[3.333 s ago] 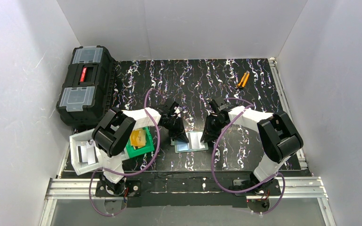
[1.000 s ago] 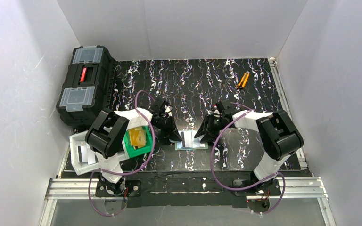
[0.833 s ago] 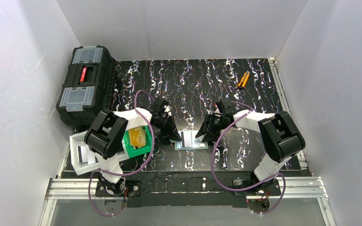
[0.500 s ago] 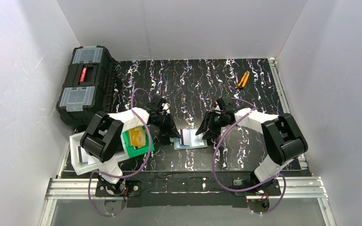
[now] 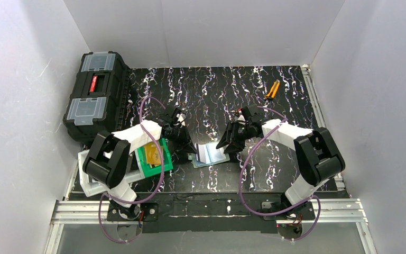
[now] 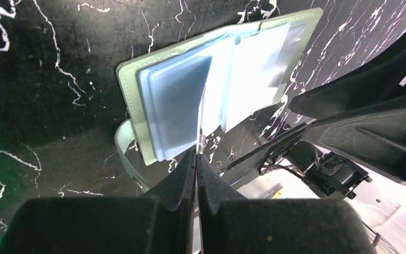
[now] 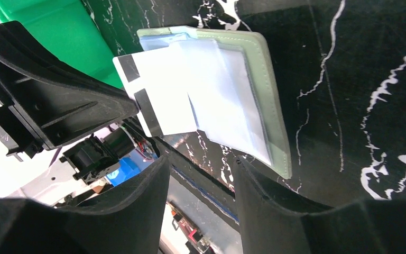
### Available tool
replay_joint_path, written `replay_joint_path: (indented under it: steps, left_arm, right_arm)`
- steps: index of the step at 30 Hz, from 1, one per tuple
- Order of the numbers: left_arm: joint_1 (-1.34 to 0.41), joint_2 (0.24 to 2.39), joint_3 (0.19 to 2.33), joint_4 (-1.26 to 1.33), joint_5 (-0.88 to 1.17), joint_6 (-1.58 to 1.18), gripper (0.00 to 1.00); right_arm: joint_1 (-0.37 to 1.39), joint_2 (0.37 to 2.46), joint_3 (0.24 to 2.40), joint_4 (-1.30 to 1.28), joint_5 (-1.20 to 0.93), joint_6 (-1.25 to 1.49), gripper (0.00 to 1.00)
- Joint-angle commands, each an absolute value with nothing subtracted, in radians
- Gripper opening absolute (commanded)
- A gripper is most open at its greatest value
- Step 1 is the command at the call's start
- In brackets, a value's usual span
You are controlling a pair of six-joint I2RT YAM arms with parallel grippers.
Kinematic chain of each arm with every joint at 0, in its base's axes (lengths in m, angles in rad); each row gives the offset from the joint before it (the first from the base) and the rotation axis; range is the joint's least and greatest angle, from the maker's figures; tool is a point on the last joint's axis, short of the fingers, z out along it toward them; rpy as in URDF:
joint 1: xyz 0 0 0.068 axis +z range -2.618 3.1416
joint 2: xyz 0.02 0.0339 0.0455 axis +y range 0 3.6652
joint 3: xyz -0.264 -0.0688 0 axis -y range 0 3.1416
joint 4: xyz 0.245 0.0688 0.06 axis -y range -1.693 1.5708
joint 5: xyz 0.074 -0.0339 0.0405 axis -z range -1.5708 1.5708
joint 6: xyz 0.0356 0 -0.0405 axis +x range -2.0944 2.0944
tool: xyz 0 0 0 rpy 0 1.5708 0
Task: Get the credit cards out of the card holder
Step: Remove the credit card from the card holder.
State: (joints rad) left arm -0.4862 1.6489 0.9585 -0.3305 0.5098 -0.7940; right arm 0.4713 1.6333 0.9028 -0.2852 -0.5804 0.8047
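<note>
Pinches thin white dark-striped plastic card [image 7: 161, 92] edge-on in clamped left gripper [image 6: 196, 159], over open grey-green bifold card holder [image 6: 164, 106] on black marbled table [image 5: 296, 90]; right gripper [image 7: 201, 172] part-spread, empty, by holder's right side

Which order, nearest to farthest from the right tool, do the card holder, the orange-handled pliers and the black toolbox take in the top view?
Measured from the right tool:
1. card holder, lying open just to its left, mid-table.
2. orange-handled pliers, toward the back right of the table.
3. black toolbox, at the back left corner, across the table.
</note>
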Motion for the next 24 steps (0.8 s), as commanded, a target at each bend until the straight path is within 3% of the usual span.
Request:
replay_joint_path:
  steps: [1,12,18,24]
  left_arm:
    - [-0.479,1.573,0.989,-0.409,0.483,-0.754,0.00]
    - [-0.431,1.487,0.939,-0.243,0.638,-0.882,0.00]
    - [-0.405,1.441,0.859,0.042,0.757,-1.103,0.00]
    - [-0.396,1.434,0.846,0.123,0.780,-1.163,0.00]
  right_arm:
    - [0.491,1.630,0.951,-0.273,-0.615,0.799,0.56]
    - [0.498,1.633,0.916,-0.080,-0.748,0.891,0.88]
    - [0.495,1.619,0.854,0.194,-0.828,1.102,0.84]
    - [0.493,1.610,0.801,0.404,-0.862,1.268,0.63]
